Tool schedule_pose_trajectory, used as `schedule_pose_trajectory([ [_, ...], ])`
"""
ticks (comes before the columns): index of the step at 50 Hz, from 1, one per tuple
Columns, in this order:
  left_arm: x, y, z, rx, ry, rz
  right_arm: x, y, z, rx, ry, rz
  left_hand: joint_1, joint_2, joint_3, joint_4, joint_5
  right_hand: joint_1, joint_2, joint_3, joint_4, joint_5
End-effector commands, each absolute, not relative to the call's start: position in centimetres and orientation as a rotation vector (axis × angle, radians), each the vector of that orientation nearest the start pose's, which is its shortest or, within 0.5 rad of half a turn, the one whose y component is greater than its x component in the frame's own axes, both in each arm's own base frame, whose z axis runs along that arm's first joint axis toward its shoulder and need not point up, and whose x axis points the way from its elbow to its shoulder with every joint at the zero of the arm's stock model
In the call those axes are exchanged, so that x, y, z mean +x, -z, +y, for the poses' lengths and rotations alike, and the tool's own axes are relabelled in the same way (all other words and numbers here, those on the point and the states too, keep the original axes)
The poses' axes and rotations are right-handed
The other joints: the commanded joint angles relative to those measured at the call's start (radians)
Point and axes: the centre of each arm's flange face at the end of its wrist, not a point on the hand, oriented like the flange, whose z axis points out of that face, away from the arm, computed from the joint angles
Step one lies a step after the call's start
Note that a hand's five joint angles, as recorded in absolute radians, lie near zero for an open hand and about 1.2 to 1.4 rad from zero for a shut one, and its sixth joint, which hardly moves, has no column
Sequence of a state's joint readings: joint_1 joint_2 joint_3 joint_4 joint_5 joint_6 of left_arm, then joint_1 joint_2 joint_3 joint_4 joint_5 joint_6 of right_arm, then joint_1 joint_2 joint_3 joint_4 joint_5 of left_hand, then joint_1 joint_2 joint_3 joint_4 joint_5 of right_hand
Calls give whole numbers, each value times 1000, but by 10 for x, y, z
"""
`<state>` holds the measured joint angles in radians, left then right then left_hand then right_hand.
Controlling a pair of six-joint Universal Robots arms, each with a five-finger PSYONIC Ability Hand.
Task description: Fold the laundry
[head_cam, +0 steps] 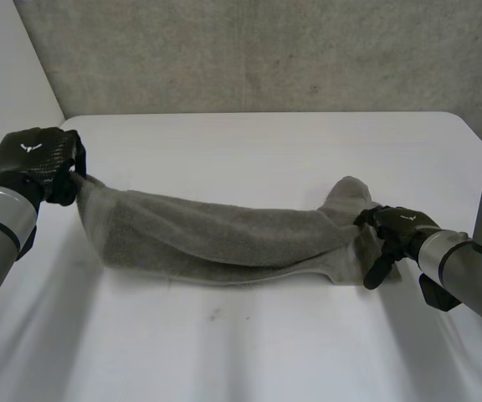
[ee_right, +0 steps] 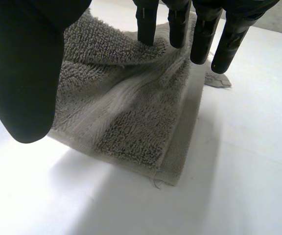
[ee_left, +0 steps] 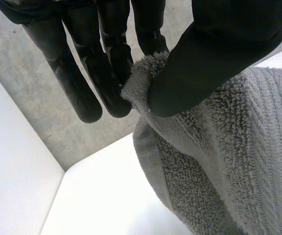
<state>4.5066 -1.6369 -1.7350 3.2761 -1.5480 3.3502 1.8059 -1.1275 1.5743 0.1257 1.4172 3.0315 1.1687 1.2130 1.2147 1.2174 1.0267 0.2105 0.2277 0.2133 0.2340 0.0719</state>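
Note:
A grey towel (head_cam: 216,239) lies stretched in a long, loosely folded band across the white table (head_cam: 249,343). My left hand (head_cam: 36,163) holds its left end lifted off the table. In the left wrist view the thumb (ee_left: 214,54) pinches a corner of the towel (ee_left: 219,161) against the fingers. My right hand (head_cam: 396,230) rests at the towel's right end, which lies bunched on the table. In the right wrist view its fingers (ee_right: 202,34) are straight and spread from the thumb (ee_right: 28,63), touching the top of the folded towel (ee_right: 131,112) without gripping it.
A grey wall (head_cam: 266,50) rises behind the table's far edge, and a white wall (head_cam: 7,67) stands at the left. Bare tabletop lies in front of and behind the towel.

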Motion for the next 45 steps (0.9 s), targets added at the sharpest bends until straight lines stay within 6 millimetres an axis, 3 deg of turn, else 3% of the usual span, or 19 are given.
schedule_pose_trajectory([
  [1,-186,-244,-287,470,2080,2301,221,-151,-275,-786,1394,2506,228,183,182,179,195,106,89,103,82,70],
  [10,-187,-230,-292,475,2031,2343,222,-143,-278,-904,1456,2482,228,183,182,179,195,259,242,256,236,223],
  [18,-190,-216,-313,481,2040,2327,222,-143,-280,-903,1500,2472,228,183,182,179,195,241,224,239,218,206],
  [20,-193,-205,-330,481,2045,2325,222,-145,-282,-897,1516,2465,228,183,182,179,195,224,207,221,200,188],
  [23,-195,-197,-337,484,2037,2331,223,-148,-282,-899,1534,2453,228,183,182,179,195,218,201,215,194,182],
  [25,-198,-180,-349,490,2012,2356,223,-149,-282,-899,1538,2451,228,183,182,179,195,218,201,215,194,182],
  [29,-200,-165,-354,496,1978,2389,223,-150,-281,-901,1542,2448,228,183,182,179,195,218,201,215,194,182],
  [30,-201,-161,-353,504,1967,2401,223,-150,-281,-900,1542,2449,-106,-151,-152,-155,-139,215,198,212,192,179],
  [31,-201,-161,-353,504,1967,2401,222,-150,-281,-895,1540,2451,-110,-154,-156,-158,-142,209,192,206,186,173],
  [32,-204,-161,-350,518,1960,2405,222,-150,-281,-895,1540,2451,-575,-619,-621,-623,-607,209,192,206,186,173],
  [33,-205,-162,-348,525,1960,2407,221,-150,-282,-891,1542,2455,-864,-908,-910,-913,-897,209,192,206,186,173],
  [37,-209,-178,-337,543,2004,2381,221,-150,-282,-890,1544,2454,-994,-1038,-1040,-1043,-1027,203,186,200,180,167],
  [39,-208,-195,-319,548,2045,2353,220,-153,-282,-884,1554,2451,-994,-1038,-1040,-1043,-1027,203,186,200,180,167],
  [42,-206,-199,-310,556,2052,2351,219,-154,-280,-884,1559,2449,-988,-1032,-1033,-1036,-1020,203,186,200,180,167],
  [44,-206,-201,-288,602,2059,2368,218,-157,-279,-881,1569,2443,-926,-971,-972,-975,-959,197,180,195,174,162],
  [45,-206,-201,-288,603,2059,2368,218,-157,-279,-881,1569,2443,-926,-970,-972,-975,-958,197,180,195,174,161],
])
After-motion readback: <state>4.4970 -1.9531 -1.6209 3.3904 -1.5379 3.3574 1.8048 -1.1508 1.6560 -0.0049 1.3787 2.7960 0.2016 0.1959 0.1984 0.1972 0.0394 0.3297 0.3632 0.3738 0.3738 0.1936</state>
